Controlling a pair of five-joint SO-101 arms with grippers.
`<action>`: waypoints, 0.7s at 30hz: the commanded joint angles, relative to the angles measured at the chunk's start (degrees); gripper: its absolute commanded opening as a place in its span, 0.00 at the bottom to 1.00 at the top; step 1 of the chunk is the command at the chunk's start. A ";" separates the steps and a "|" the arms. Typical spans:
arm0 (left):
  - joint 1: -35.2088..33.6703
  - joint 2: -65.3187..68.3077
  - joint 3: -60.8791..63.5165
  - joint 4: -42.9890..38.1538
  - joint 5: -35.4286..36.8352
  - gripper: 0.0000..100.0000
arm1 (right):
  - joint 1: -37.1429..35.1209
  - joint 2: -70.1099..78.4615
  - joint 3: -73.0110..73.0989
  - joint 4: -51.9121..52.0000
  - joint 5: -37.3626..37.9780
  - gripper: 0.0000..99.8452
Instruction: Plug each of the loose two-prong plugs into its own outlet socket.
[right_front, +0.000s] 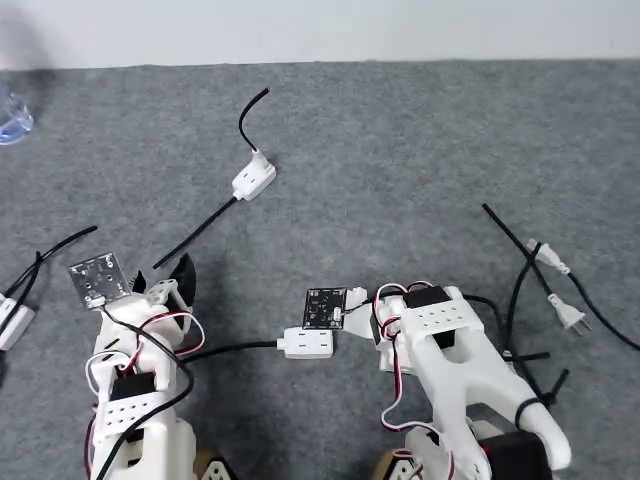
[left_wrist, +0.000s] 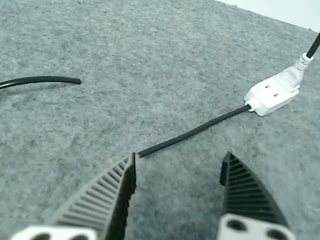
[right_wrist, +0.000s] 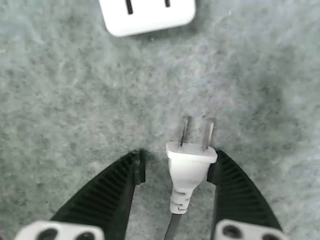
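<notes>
My right gripper (right_wrist: 180, 156) is open around a white two-prong plug (right_wrist: 191, 165). One finger (right_wrist: 227, 185) touches the plug's side and the other stands a little off it. The prongs point at a white outlet socket (right_wrist: 146, 12) and are apart from it. From above, that socket (right_front: 307, 343) lies just to the left of my right gripper (right_front: 352, 312). My left gripper (left_wrist: 180, 159) is open over bare carpet, near a black cord end (left_wrist: 140, 154). A second outlet (left_wrist: 272, 92) lies beyond it, with a white plug (left_wrist: 301, 64) in its far end. Two loose plugs (right_front: 550, 258) (right_front: 570, 318) lie at the right.
The grey carpet (right_front: 400, 150) covers the table. Black cords trail from the far outlet (right_front: 253, 180) and around the right arm's base (right_front: 515, 300). A white block (right_front: 12, 322) with a cord lies at the left edge. A clear object (right_front: 12, 120) sits at the far left.
</notes>
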 joint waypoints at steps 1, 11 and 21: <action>0.53 -0.26 -0.40 0.09 -0.44 0.26 | -0.22 -0.92 -2.37 -1.27 -0.35 0.20; 0.53 -0.26 -0.40 0.09 -0.44 0.26 | 4.70 7.52 -6.15 -3.74 3.08 0.10; 0.53 -0.26 -0.40 0.09 -0.44 0.26 | 3.91 12.26 -12.13 1.63 2.99 0.01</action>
